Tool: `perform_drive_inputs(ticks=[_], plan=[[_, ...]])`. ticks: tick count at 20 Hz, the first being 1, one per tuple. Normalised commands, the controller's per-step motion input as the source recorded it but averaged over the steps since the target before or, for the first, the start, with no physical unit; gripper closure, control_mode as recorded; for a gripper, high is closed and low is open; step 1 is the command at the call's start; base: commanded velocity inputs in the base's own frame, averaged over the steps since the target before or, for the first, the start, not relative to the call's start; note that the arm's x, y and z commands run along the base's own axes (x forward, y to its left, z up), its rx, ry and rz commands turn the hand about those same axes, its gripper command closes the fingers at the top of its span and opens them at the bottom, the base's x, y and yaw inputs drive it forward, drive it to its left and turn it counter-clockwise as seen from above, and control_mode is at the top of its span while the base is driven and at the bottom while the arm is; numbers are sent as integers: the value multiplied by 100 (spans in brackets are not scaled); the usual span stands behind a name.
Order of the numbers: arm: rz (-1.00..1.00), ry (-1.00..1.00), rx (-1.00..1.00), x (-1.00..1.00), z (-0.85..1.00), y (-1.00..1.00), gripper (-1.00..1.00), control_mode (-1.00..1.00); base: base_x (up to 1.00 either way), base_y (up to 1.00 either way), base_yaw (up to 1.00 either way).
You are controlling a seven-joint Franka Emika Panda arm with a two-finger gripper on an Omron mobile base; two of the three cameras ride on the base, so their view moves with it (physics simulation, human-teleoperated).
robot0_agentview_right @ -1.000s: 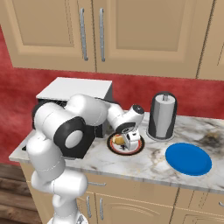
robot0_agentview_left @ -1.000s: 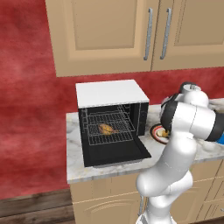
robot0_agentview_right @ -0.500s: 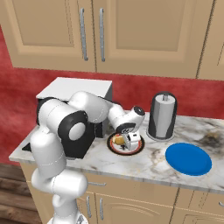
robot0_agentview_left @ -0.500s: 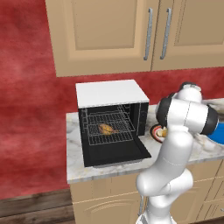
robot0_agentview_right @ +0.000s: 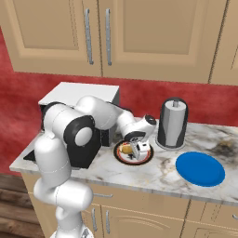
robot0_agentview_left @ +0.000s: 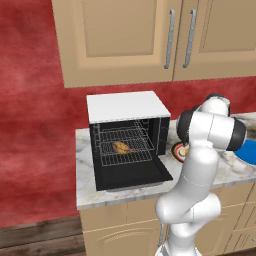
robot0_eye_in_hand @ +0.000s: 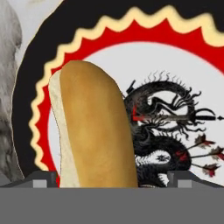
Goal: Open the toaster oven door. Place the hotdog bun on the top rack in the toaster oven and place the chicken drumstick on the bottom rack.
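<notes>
Hovering low over the plate point(robot0_agentview_right: 122, 159), the gripper point(robot0_agentview_right: 137, 151) has its jaws spread wide and nothing is between them yet. The hotdog bun point(robot0_eye_in_hand: 94, 131) lies on that plate, directly under the hand. In the hand view the bun's long axis runs up-down through the frame, slightly tilted, so it points away along the camera's look; the two finger tips sit at the bottom corners, one either side of the bun's near end. So the jaws straddle the bun across its short width, which is the relation the pick depends on. The bun sits left of centre between the tips, closer to the left one, over the plate's red band and white centre with the dragon print.

The toaster oven point(robot0_agentview_left: 127, 107) stands well to the left of the plate on the counter point(robot0_agentview_right: 186, 179), the toaster oven door point(robot0_agentview_left: 132, 175) folded down flat and open. The chicken drumstick point(robot0_agentview_left: 122, 147) already rests on a wire shelf inside; it looks like the bottom rack point(robot0_agentview_left: 125, 155), with the top rack point(robot0_agentview_left: 122, 134) bare above it.

Judgement: drumstick step looks done, bun pick is in hand. Next move probably needs a short descent and then a close across the bun's width; a small sideways shift may centre it.
</notes>
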Motion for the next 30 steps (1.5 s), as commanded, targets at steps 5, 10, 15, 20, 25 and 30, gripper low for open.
perform_drive_inputs(ticks=[5,10,15,20,25,30], plan=[[0,0,6,0,0,0,100,-100,0,0,0],[0,0,7,0,0,0,100,-100,0,0,0],[0,0,8,0,-1,0,100,-100,0,0,0],[0,0,7,-10,42,0,100,-100,0,0,0],[3,0,4,-49,67,5,100,-100,0,0,0],[1,0,0,-73,88,37,100,-100,0,0,0]])
